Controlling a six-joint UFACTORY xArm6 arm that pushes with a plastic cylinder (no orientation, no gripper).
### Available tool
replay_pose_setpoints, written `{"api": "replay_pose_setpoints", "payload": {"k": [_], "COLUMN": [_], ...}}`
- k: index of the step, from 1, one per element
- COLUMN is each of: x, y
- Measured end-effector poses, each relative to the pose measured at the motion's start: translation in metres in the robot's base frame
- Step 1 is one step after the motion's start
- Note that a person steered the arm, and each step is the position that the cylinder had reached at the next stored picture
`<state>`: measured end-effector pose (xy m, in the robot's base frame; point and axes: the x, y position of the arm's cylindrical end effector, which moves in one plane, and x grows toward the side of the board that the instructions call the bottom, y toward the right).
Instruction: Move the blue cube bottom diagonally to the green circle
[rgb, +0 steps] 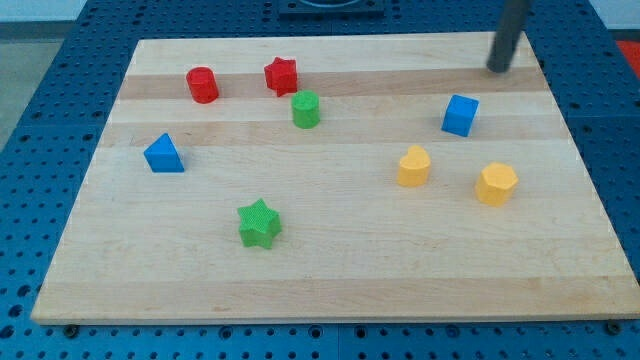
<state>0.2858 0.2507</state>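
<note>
The blue cube (460, 115) sits on the wooden board at the view's right, upper half. The green circle, a short green cylinder (306, 109), stands left of it near the top middle, well apart from the cube. My tip (497, 70) is at the view's top right, above and slightly right of the blue cube, with a gap between them. It touches no block.
A red cylinder (202, 85) and a red star (281, 75) lie top left. A blue triangle (163, 154) is at the left, a green star (259, 223) lower middle. Two yellow blocks (413, 166) (496, 184) lie below the blue cube. The board's edge (330, 312) borders a blue pegboard.
</note>
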Motion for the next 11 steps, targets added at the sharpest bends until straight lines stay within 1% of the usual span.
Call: {"api": "replay_pose_setpoints", "payload": {"k": [1,2,3,4,5,6,7,8,9,10,11], "x": [0.029,0.033,0.055,0.076,0.078,0.078,0.079,0.073,0.037,0.024,0.049], "y": [0.004,0.047,0.065,0.021,-0.059,-0.151,-0.22,-0.225,-0.216,-0.237,-0.294]}}
